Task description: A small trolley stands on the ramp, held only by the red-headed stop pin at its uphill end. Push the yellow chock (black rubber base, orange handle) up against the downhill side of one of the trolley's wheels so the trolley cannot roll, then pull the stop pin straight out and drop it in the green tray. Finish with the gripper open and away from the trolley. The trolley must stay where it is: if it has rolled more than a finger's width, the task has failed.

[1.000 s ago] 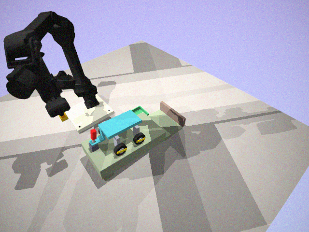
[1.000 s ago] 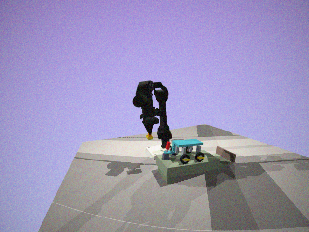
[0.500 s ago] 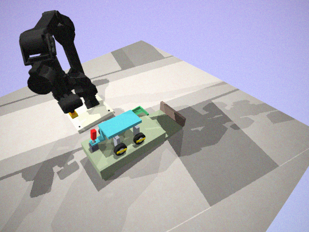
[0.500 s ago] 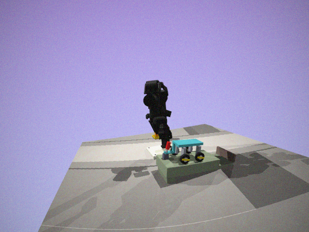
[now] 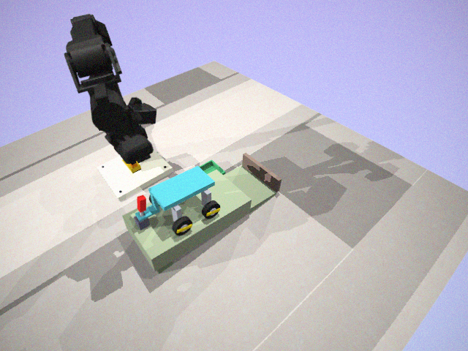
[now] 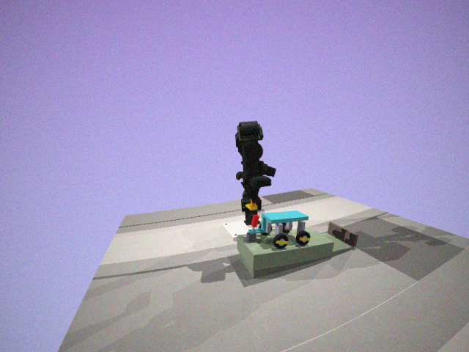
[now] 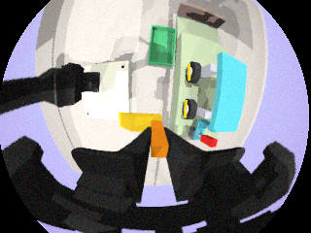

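Clamped on chock's orange handle [image 5: 131, 163] [image 6: 251, 202] [image 7: 158, 141], yellow body [image 5: 134, 168] [image 6: 250, 207] [image 7: 138, 121] hanging clear of ramp [image 5: 227, 192] [image 6: 292, 254] [image 7: 187, 46], approx. by white base plate [image 5: 113, 181] [image 6: 231, 227] [image 7: 117, 97]. Pin [image 5: 141, 202] [image 6: 255, 220] [image 7: 208, 141] still in at trolley's [image 5: 183, 186] [image 6: 286, 216] [image 7: 230, 92] uphill end. Left: chocking, pin pull, drop in tray [image 5: 214, 164] [image 7: 162, 46], release + retreat.

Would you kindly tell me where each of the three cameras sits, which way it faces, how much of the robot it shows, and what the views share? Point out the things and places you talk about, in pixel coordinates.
Top: high, beyond the ramp's side [image 5: 199, 234] [image 6: 292, 259] [image 7: 185, 44], looking down at the trolley [image 5: 181, 186] [image 6: 286, 216] [image 7: 230, 92]; the arm shows.
Exterior: lower, similar side, looking shallowly across; arm upright behind.
Wrist: on the arm, facing past the gripper [image 7: 157, 130], its fingers shut on the chock's orange handle [image 7: 159, 141]; part of the arm shows left.
Top and wrist share the green tray [image 5: 213, 164] [image 7: 162, 46].
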`<act>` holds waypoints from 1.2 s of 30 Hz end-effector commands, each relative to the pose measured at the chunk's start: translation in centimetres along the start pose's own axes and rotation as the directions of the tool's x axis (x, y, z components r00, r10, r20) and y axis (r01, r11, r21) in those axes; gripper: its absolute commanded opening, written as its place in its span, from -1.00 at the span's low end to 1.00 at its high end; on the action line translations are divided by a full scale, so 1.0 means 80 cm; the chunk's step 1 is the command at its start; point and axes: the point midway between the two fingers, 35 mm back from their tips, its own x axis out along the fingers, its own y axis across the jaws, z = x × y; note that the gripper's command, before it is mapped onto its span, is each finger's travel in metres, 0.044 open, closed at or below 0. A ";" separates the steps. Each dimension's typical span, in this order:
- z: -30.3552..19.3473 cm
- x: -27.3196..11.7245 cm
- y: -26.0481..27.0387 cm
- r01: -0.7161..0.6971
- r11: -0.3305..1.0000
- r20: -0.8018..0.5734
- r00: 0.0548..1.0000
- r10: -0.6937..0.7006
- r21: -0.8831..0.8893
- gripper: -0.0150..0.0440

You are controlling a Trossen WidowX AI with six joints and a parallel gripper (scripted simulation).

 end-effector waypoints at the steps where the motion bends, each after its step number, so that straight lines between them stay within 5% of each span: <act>1: 0.019 0.002 -0.005 0.000 1.000 0.008 1.000 0.000 0.005 -0.49; 36: 0.178 0.013 -0.042 0.003 1.000 0.022 1.000 -0.003 0.005 -0.49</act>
